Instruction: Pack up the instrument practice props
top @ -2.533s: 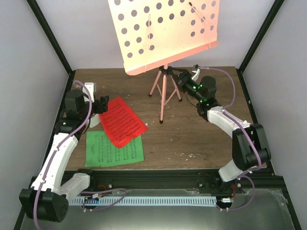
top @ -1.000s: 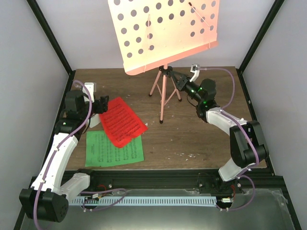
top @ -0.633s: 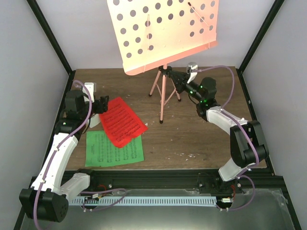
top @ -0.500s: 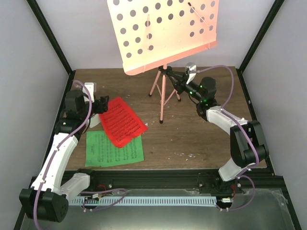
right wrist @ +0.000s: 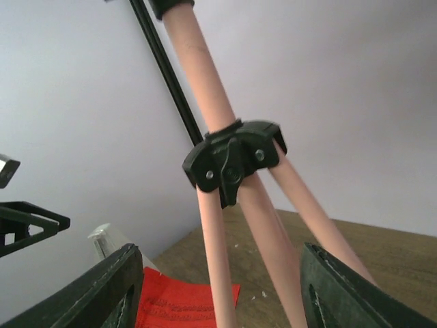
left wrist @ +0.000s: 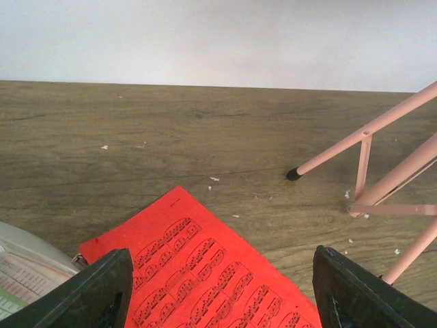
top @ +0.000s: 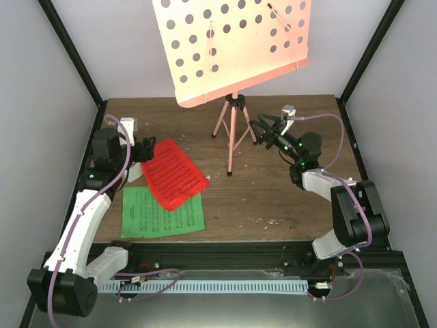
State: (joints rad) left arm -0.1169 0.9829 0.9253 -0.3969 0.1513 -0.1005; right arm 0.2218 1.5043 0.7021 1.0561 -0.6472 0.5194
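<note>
Pink tripod stand (right wrist: 263, 225) between parted jaws

We have bare table (top: 287, 198) open between the stand legs (top: 231, 140) and the near edge. Those three pink legs bar the middle back, straight ahead of our right gripper (top: 261, 127), whose jaws stand wide apart. The dotted desk (top: 232, 48) overhangs them. On the left, the red page (top: 174, 174) and green page (top: 164, 213) cover the wood.
</note>
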